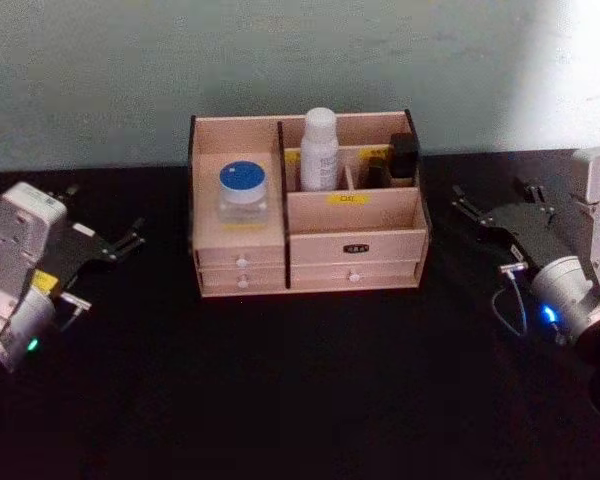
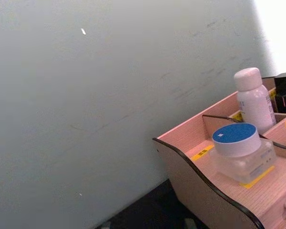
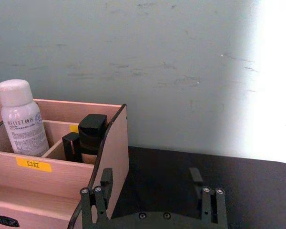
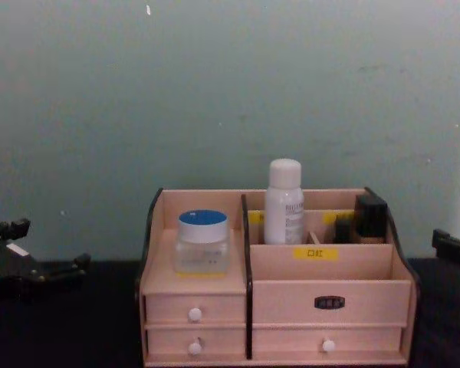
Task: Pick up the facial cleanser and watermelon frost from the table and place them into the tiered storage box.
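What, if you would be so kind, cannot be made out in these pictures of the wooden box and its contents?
- Drawer contents: hidden behind closed fronts of the storage box, chest view.
- Print on the white bottle: too small, right wrist view.
- Bases of the dark containers: hidden by compartment walls, head view.
- Jar contents: unclear, left wrist view.

The left arm is being held low at the left of the head view, wrist angled inward, with the left gripper [image 1: 130, 238] pointing toward the centre; its fingers are being kept spread and empty. The right arm is being held likewise at the right, with the right gripper [image 1: 462, 205] pointing inward, fingers [image 3: 106, 179] parted with nothing being gripped between them.
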Robot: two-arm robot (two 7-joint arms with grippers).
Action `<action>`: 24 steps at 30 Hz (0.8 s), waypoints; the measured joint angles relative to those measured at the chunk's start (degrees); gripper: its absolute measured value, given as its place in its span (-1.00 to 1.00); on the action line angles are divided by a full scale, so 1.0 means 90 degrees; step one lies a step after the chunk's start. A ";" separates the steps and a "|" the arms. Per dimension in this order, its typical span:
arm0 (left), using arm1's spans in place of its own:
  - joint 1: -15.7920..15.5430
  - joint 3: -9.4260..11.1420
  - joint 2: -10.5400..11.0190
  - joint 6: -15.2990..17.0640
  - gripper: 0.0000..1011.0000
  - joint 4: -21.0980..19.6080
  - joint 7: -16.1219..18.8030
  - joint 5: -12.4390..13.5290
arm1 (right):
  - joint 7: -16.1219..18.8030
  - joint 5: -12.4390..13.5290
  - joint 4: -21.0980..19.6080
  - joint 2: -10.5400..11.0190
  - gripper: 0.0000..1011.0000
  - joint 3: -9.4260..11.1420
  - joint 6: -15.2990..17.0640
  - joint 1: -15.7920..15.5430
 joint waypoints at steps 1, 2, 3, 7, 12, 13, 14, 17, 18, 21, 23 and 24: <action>0.0000 0.0000 0.0000 0.0000 0.98 0.0000 0.0000 0.0000 | 0.0000 0.0000 0.0000 0.0000 0.98 0.0000 0.0000 0.0000; 0.0000 0.0000 0.0000 0.0000 0.98 0.0000 0.0000 0.0000 | 0.0000 0.0000 0.0000 0.0000 0.98 0.0000 0.0000 0.0000; 0.0000 0.0000 0.0000 0.0000 0.98 0.0000 0.0000 0.0000 | 0.0000 0.0000 0.0000 0.0000 0.98 0.0000 0.0000 0.0000; 0.0000 0.0000 0.0000 0.0000 0.98 0.0000 0.0000 0.0000 | 0.0000 0.0000 0.0000 0.0000 0.98 0.0000 0.0000 0.0000; 0.0000 0.0000 0.0000 0.0000 0.98 0.0000 0.0000 0.0000 | 0.0000 0.0000 0.0000 0.0000 0.98 0.0000 0.0000 0.0000; 0.0000 0.0000 0.0000 0.0000 0.98 0.0000 0.0000 0.0000 | 0.0000 0.0000 0.0000 0.0000 0.98 0.0000 0.0000 0.0000; 0.0000 0.0000 0.0000 0.0000 0.98 0.0000 0.0000 0.0000 | 0.0000 0.0000 0.0000 0.0000 0.98 0.0000 0.0000 0.0000; 0.0000 0.0000 0.0000 0.0000 0.98 0.0000 0.0000 0.0000 | 0.0000 0.0000 0.0000 0.0000 0.98 0.0000 0.0000 0.0000; 0.0000 0.0000 0.0000 0.0000 0.98 0.0000 0.0000 0.0000 | 0.0000 0.0000 0.0000 0.0000 0.98 0.0000 0.0000 0.0000; 0.0000 0.0000 0.0000 0.0000 0.98 0.0000 0.0000 0.0000 | 0.0000 0.0000 0.0000 0.0000 0.98 0.0000 0.0000 0.0000; 0.0000 0.0000 0.0000 0.0000 0.98 0.0000 0.0000 0.0000 | 0.0000 0.0000 0.0000 0.0000 0.98 0.0000 0.0000 0.0000; 0.0000 0.0000 0.0000 0.0000 0.98 0.0000 0.0000 0.0000 | 0.0000 0.0000 0.0000 0.0000 0.98 0.0000 0.0000 0.0000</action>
